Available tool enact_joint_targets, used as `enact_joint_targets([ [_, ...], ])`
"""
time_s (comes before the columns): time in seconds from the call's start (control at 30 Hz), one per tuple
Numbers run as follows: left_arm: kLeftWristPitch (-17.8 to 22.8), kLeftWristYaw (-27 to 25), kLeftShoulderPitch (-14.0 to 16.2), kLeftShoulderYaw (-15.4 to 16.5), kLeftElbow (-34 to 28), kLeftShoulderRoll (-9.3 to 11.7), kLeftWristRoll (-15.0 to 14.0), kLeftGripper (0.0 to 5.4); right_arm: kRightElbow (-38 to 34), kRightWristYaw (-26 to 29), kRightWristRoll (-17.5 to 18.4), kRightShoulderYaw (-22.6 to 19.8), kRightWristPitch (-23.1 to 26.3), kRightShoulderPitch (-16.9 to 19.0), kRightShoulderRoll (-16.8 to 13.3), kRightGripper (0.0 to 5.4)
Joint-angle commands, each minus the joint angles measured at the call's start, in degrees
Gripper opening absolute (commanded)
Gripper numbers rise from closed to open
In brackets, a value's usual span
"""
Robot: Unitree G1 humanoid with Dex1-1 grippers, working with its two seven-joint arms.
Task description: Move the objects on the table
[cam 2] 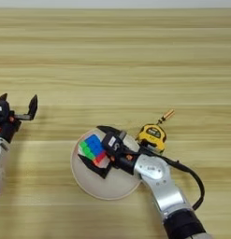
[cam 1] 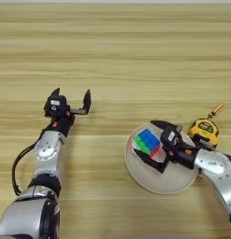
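Right gripper (cam 2: pixel 97 150) reaches in over a pale round plate (cam 2: pixel 105 186) with its two black fingers spread wide, one passing along the far side of the puzzle cube (cam 2: pixel 92 147) and the other along its near side. The cube sits between them on the plate's left half, colours up; whether either finger actually touches it I cannot tell, and it does not look lifted. From where the claw comes in, the cube lies straight ahead of its palm, to the arm's left, so closing looks like all the next move needs.

Just beyond the plate's right rim, behind the wrist, rests the tape measure (cam 2: pixel 152 136), and the amber handle of the screwdriver (cam 2: pixel 166 115) pokes out past it, its long axis running diagonally up and to the right. I see no pen anywhere.

Left gripper (cam 1: pixel 71 100) hovers well apart over bare table (cam 1: pixel 135 56), fingers wide and holding nothing. The right arm is plainly the nearer one to every object here.
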Motion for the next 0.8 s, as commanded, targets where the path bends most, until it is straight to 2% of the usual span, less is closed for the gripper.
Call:
enact_joint_targets([
  [0.03, -0.2, 0.2, -1.0, 0.2, 0.7, -0.3, -0.1, 5.38, 4.4, -2.3, -2.5, 0.0, 0.5, -1.7, -0.4, 5.40],
  [0.27, -0.3, 0.4, -1.3, 0.1, 0.8, -0.6, 0.0, 5.38, 10.0, -2.6, -4.9, 1.5, -1.1, -3.2, -0.6, 5.40],
  [0.5, -0.3, 0.4, -1.3, 0.0, 0.9, -0.8, 0.1, 5.38, 14.0, -2.6, -5.5, 1.5, -2.7, -4.3, -0.5, 5.40],
  [0.73, -0.5, 0.6, -1.4, 0.0, 0.9, -0.9, 0.3, 5.40, 15.4, -2.7, -4.9, 1.0, -4.1, -5.1, 0.0, 4.43],
  [0.8, -0.5, 0.7, -1.4, 0.0, 1.0, -0.9, 0.3, 5.40, 15.7, -2.7, -4.8, 0.9, -4.4, -5.2, 0.1, 3.87],
])
